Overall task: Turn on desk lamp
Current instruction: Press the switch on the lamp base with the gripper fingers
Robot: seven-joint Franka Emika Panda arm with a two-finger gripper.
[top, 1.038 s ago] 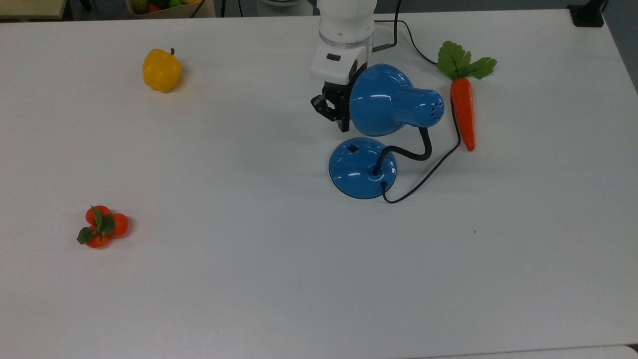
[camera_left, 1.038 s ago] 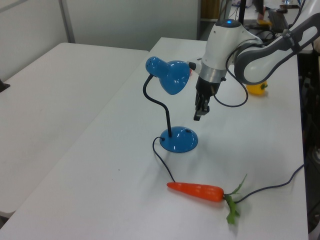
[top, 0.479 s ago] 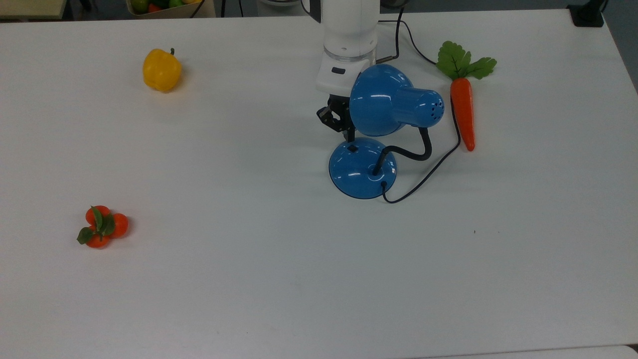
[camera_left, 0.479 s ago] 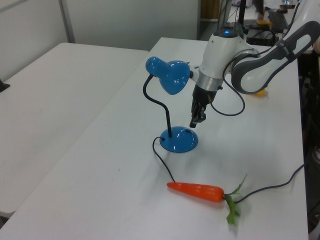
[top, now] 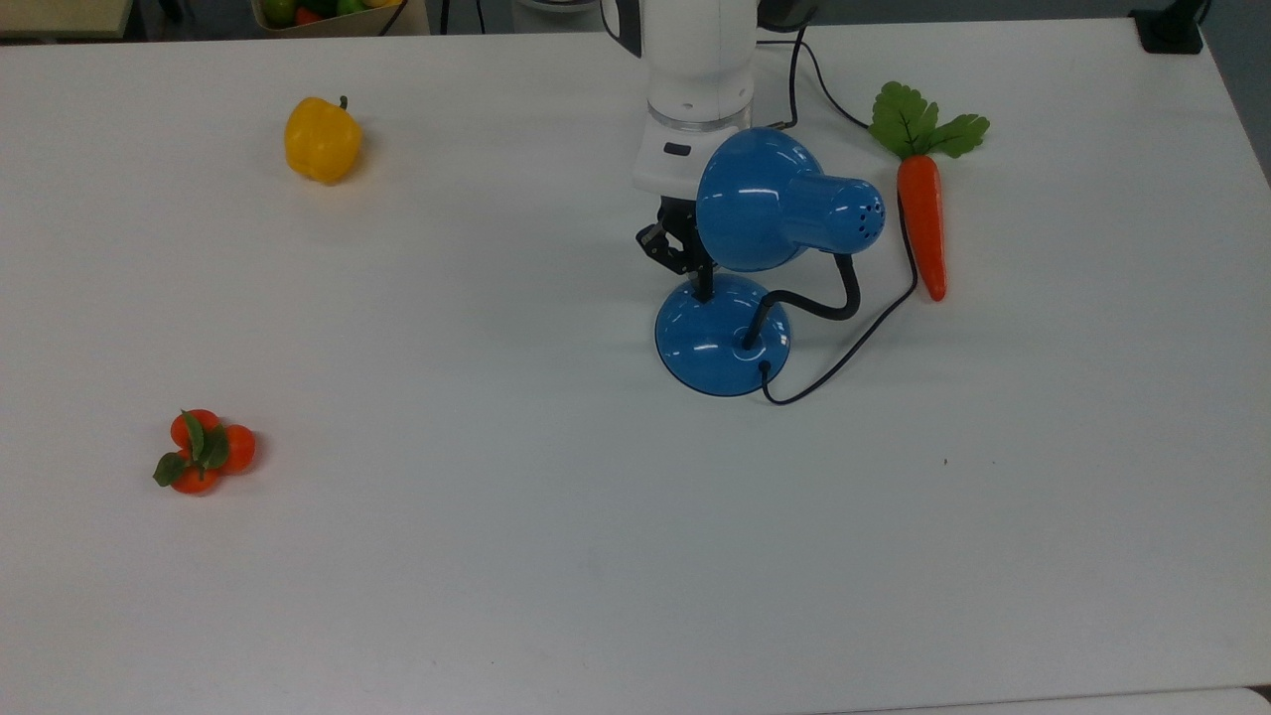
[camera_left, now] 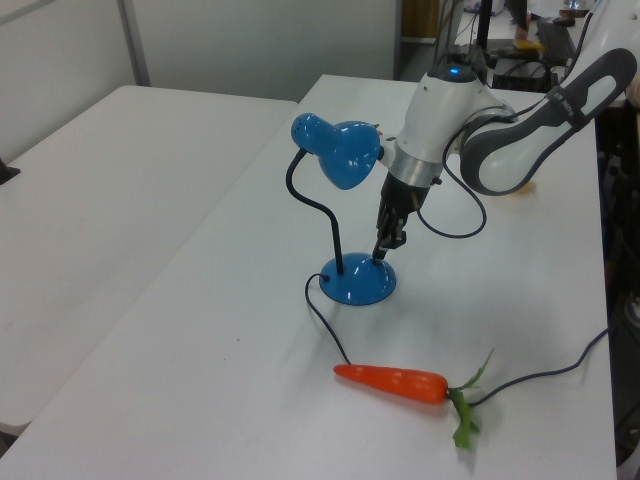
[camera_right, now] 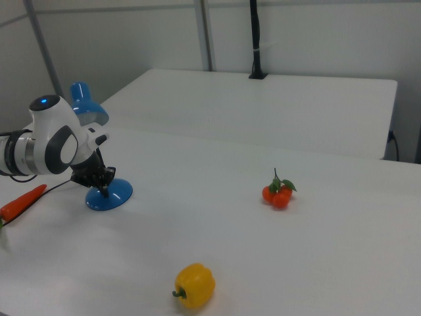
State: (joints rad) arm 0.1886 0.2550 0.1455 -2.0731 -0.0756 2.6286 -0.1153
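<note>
Since a second ago the gripper (top: 701, 283) has dropped from beside the shade until its fingertips meet the top of the desk lamp (top: 723, 336) base, with the fingers drawn together on nothing. Going left to right in the top view, the oranges (top: 203, 453) and yellow pepper (top: 321, 140) lie well apart to the gripper's left, the lamp's base sits directly under the gripper, and the carrot (top: 922, 224) lies to its right.

The gripper (top: 701, 283) sat at the base's 11 o'clock edge, under the desk lamp (top: 722, 338) shade; the carrot (top: 921, 223) and black cord (top: 854, 343) crowded 3 o'clock; bare table (top: 556, 556) lay open from 6 to 9 o'clock; the yellow pepper (top: 321, 139) and tangerines (top: 202, 452) stood well apart.
</note>
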